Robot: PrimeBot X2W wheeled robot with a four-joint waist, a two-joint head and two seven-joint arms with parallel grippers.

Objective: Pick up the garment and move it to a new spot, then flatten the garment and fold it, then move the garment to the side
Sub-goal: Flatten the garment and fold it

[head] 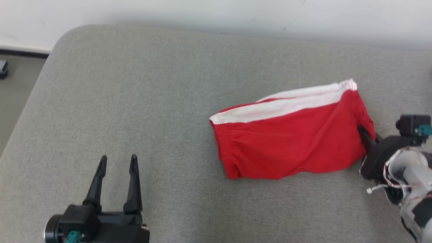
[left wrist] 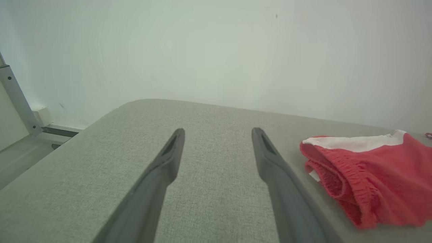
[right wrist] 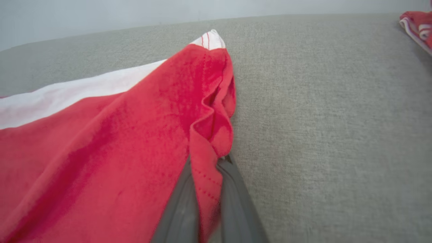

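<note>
- One pair of red shorts with a white band lies on the right half of the grey bed. The elastic waistband points left, and the shorts sit well in from the far edge.
- The right fingers are clenched on the right hem of the shorts, with a fold of red cloth pinched between them.
- The left fingers are released and spread wide, by the near edge on the bed's left half, well apart from the shorts.
- Another red-and-white cloth lies on the bed at the top right corner of the right wrist view.
</note>
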